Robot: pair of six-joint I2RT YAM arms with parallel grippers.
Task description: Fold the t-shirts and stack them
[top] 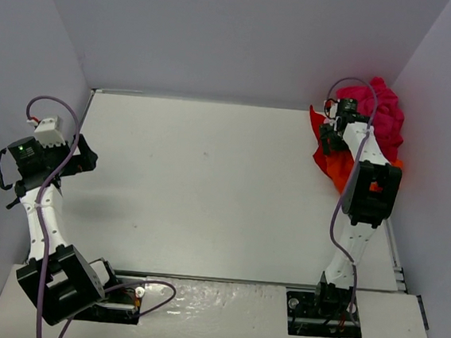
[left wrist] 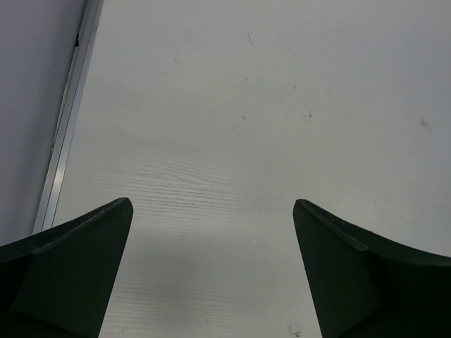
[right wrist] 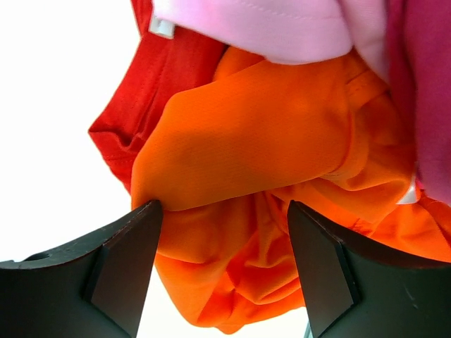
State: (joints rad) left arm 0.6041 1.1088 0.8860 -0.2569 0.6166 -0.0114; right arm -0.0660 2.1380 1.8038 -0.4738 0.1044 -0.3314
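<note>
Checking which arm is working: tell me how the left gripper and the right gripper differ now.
The left gripper hangs over the table at its left side; the right gripper is at the t-shirts in the far right corner. Nothing lies between the left gripper's jaws; orange t-shirt cloth bulges between the right gripper's. Shared: both stand open.
</note>
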